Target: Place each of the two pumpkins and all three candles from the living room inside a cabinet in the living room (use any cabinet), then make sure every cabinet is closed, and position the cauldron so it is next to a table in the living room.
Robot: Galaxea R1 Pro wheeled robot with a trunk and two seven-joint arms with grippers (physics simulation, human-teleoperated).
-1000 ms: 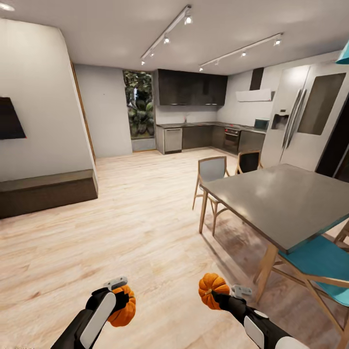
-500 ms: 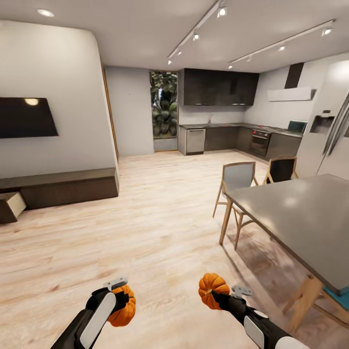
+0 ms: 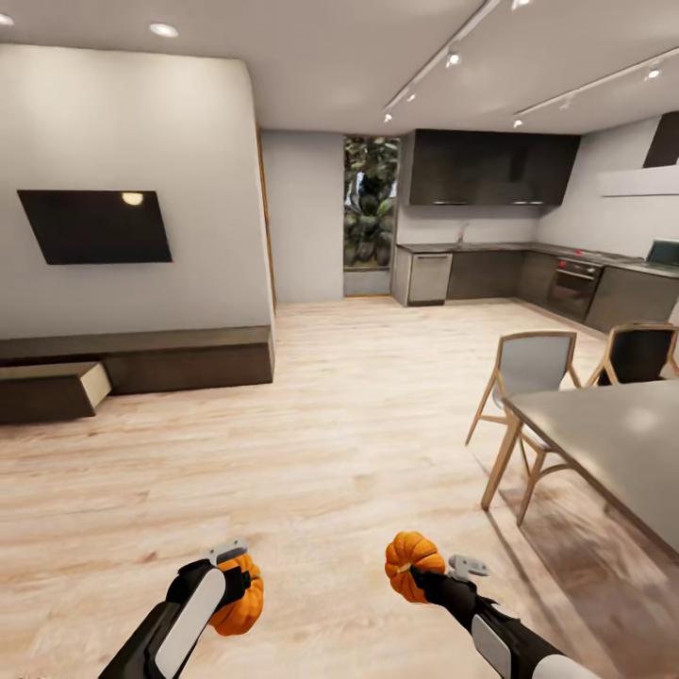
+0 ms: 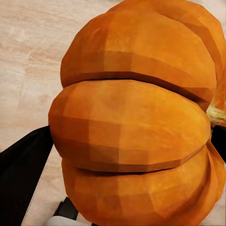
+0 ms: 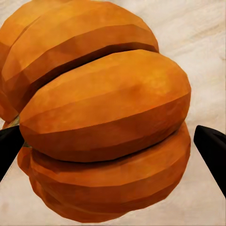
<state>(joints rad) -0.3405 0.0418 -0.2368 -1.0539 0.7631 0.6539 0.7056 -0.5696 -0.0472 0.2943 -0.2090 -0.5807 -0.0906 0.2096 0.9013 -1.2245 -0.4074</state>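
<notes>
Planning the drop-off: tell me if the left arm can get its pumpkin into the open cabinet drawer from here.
Probably not yet. The left gripper holds its pumpkin low and near, while the open drawer sits far across bare floor.

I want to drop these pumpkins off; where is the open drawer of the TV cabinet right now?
In the head view, the open drawer sticks out at the cabinet's left end, below the wall TV, far left across the floor.

cabinet (image 3: 179, 358) left under TV (image 3: 94, 226) | table (image 3: 613, 443) right | kitchen behind
</notes>
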